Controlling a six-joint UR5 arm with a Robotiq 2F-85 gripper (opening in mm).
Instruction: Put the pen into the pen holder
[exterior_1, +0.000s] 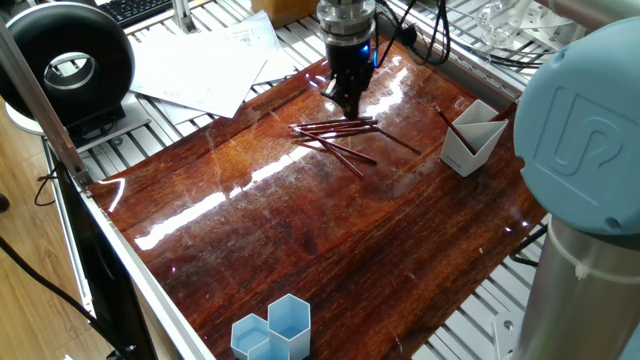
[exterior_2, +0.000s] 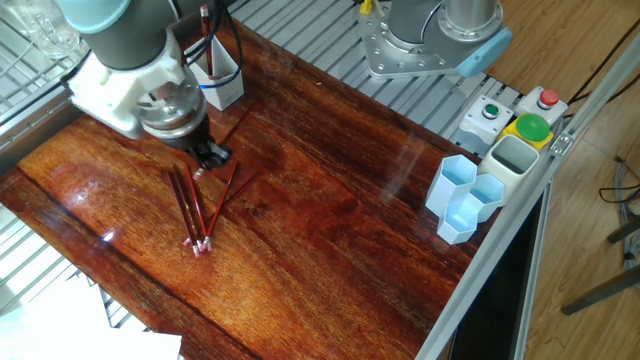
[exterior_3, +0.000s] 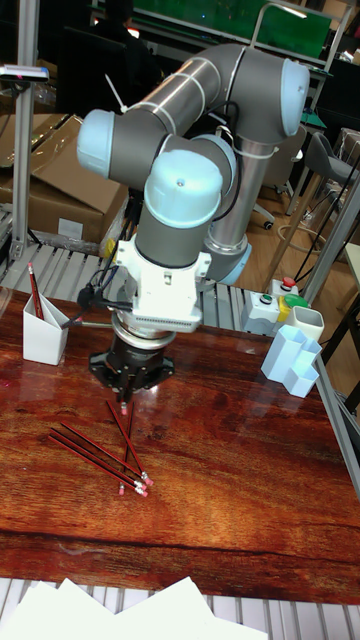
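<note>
- The gripper (exterior_1: 348, 97) hung just above the table, jaws drawn close together. It looked clenched on the pen (exterior_1: 400, 141), though the grip point itself was too small to see clearly.
- The pen's long axis lay close to level. In one fixed view it ran from the fingers out toward the right and slightly toward the camera, roughly toward the pen holder.
- Just beneath and beside the gripper lay the loose pens (exterior_1: 335, 130), a fanned heap with some crossing one another.
- The pen holder (exterior_1: 470, 145) stood well apart from the gripper near the table edge, to the right in that view. It was upright, its slanted rim open upward, with two red pens (exterior_2: 206, 40) already standing inside.
- By my judgement, the pen would need tipping toward vertical before it could enter that narrow mouth.
- The wooden table (exterior_1: 300, 240) was glossy and bare between the heap and the holder.
- Farther off sat the light blue honeycomb cups (exterior_2: 465, 195), a button box (exterior_2: 520, 125) and papers (exterior_1: 200, 65).
</note>
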